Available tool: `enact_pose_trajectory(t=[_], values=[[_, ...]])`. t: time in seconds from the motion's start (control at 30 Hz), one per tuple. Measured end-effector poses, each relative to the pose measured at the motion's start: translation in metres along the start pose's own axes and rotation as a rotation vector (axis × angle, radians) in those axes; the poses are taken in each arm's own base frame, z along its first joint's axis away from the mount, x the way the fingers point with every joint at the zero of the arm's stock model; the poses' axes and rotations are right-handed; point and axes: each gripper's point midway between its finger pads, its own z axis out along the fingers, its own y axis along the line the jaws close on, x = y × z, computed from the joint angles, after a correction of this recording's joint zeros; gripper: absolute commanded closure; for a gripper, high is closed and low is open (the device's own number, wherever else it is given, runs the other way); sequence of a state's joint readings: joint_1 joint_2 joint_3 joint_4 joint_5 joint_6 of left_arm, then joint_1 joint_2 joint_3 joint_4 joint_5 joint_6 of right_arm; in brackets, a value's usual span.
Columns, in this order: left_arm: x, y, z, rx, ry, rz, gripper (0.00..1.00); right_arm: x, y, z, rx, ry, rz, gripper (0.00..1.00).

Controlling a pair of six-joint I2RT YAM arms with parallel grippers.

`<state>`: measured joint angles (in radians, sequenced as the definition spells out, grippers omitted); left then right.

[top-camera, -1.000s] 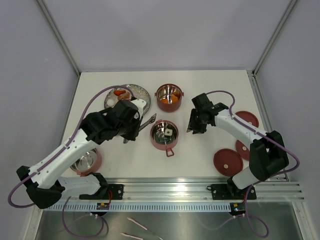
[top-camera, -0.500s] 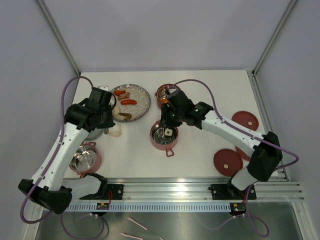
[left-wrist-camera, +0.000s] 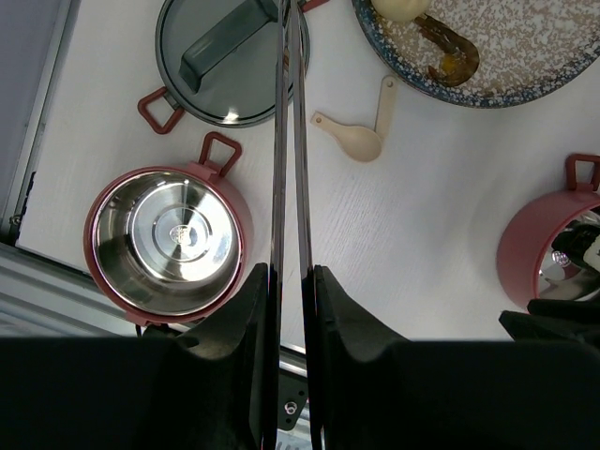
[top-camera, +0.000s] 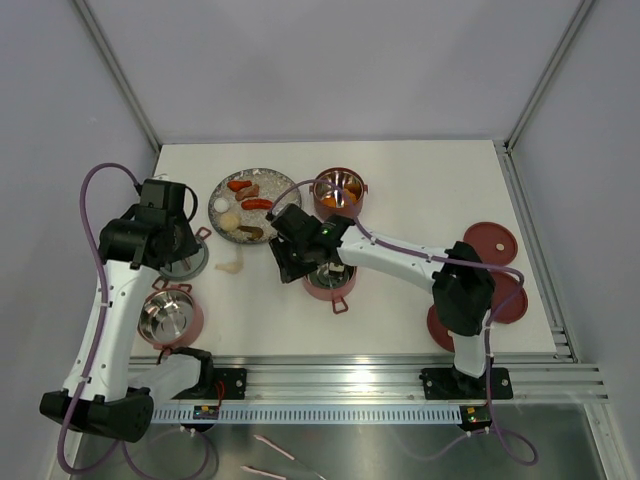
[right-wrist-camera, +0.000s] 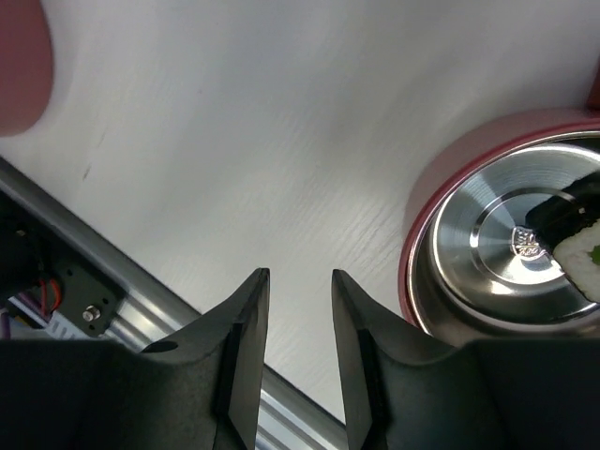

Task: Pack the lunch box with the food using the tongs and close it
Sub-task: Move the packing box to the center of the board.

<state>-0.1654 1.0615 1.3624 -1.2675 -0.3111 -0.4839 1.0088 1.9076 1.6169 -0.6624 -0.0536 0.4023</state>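
Your left gripper (left-wrist-camera: pixel 290 274) clamps tongs (left-wrist-camera: pixel 289 141); right gripper (right-wrist-camera: pixel 298 281) apart, empty. Most food (top-camera: pixel 256 204) on plate (top-camera: pixel 285 195); tier (right-wrist-camera: pixel 469 136) near plate holds one piece (right-wrist-camera: pixel 577 258); lids (top-camera: pixel 493 237) off.

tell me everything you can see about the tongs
The long thin silvery metal tongs are two narrow shiny arms, squeezed nearly parallel with a slim gap. The left gripper clamps them between its black fingers. They stretch away above the white table, crossing over a grey round lid with red loop handles; their far ends run out of the wrist view.
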Motion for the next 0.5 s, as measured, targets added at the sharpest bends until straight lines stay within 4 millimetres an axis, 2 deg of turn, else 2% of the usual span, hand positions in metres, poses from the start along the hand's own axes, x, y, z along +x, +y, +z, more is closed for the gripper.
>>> enact_pose_trajectory(t=[0.17, 0.3, 0.5], values=[[-0.001, 0.004, 0.001, -0.013, 0.004, -0.016, 1.0, 0.017, -0.027, 0.031, 0.121, 0.062, 0.012, 0.6], [0.002, 0.012, 0.004, -0.041, 0.019, -0.035, 1.0, 0.034, -0.047, 0.048, 0.212, 0.117, 0.02, 0.62], [0.01, 0.02, 0.009, -0.071, 0.052, -0.042, 1.0, 0.041, -0.076, 0.047, 0.359, 0.121, 0.057, 0.63]])
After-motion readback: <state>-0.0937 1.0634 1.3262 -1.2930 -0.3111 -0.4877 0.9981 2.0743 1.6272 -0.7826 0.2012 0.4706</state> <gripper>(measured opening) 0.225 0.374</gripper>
